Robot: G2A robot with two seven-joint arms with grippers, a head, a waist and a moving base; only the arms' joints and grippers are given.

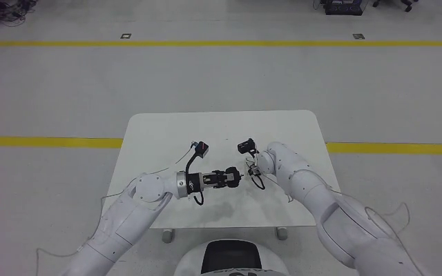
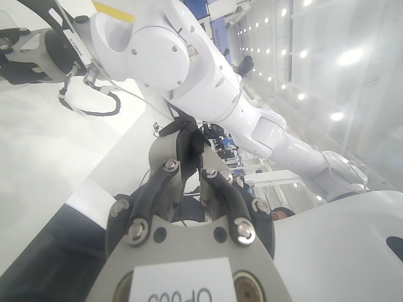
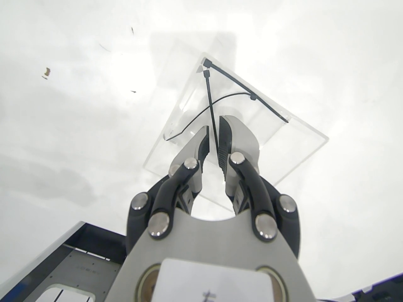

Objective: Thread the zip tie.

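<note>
A black zip tie (image 3: 210, 102) lies on a clear square tray (image 3: 283, 146) on the white table (image 1: 173, 138), its head near the tray's far corner. My right gripper (image 3: 214, 127) points down over it, open by a narrow gap, with the strap running between the fingers and close to one pad (image 3: 224, 139). Two more zip ties (image 3: 233, 78) lie across the tray, one with a curved tail. In the top view the right gripper (image 1: 253, 170) is at the table's middle. My left gripper (image 1: 237, 178) is level beside it, shut, fingertips (image 2: 184, 135) pressed together; I cannot tell if anything is pinched.
The right arm (image 2: 157, 51) crosses close in front of the left gripper. A black cable loop (image 2: 91, 108) hangs from its wrist. Small dark specks (image 3: 47, 71) dot the table. The table's near edge (image 1: 228, 226) is well behind both grippers.
</note>
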